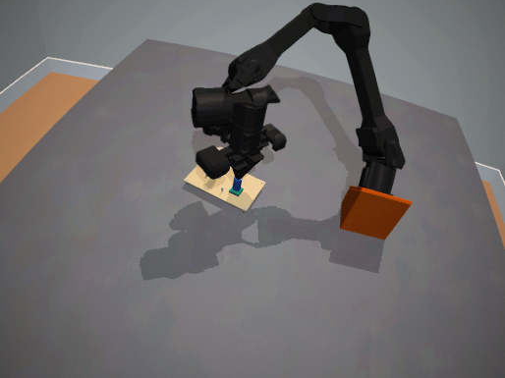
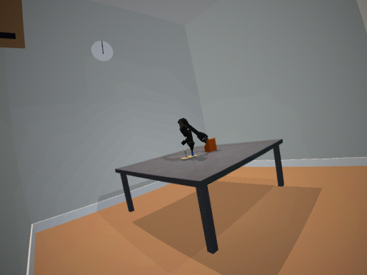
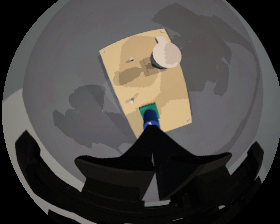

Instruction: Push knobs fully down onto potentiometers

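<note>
The tan circuit board (image 1: 250,200) (image 3: 172,97) lies low over the table. Near one end stands a blue knob (image 1: 238,185) (image 3: 149,117) on a teal potentiometer (image 1: 236,191) (image 3: 148,107); I cannot tell whether a gap is left between them. A wide pale round knob (image 3: 166,55) stands at the far end in the wrist view; its underside is hidden, and the arm mostly covers it in the top view. My gripper (image 1: 239,176) (image 3: 151,128) is shut with nothing between its fingers. Its tips are at the top of the blue knob, seemingly touching it.
Two small pins, one near the blue knob (image 3: 132,100) and one farther off (image 3: 131,60), stand up from the board. The arm's orange base block (image 1: 375,214) (image 2: 210,145) stands on the dark table (image 1: 275,312) (image 2: 214,166), to the right of the board in the top view.
</note>
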{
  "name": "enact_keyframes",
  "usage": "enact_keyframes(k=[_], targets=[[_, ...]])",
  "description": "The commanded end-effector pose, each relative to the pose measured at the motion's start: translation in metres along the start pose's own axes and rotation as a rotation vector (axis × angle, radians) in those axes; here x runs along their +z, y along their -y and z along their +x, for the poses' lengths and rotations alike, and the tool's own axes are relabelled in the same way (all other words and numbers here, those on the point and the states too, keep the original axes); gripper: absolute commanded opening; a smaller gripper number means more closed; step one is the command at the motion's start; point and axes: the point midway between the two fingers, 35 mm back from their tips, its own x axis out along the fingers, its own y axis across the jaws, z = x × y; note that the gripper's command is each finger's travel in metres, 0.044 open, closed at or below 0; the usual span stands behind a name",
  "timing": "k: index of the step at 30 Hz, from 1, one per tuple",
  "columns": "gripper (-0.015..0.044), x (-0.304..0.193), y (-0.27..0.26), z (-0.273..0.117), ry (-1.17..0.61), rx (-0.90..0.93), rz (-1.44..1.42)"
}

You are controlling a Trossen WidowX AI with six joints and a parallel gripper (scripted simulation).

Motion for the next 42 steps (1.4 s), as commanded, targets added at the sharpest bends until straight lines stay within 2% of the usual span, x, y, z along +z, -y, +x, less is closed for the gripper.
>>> enact_keyframes(k=[1, 23, 31, 39, 42], targets=[[0.0000, 0.001, 0.001, 0.004, 0.000, -0.005, 0.003], [0.0000, 0.001, 0.000, -0.019, -0.001, -0.004, 0.002], [0.0210, 0.000, 0.002, -0.013, 0.001, -0.011, -0.007], [0.0000, 0.057, -0.002, -0.063, 0.001, -0.005, 0.002], [0.0000, 0.069, 0.000, -0.074, 0.000, -0.004, 0.004]])
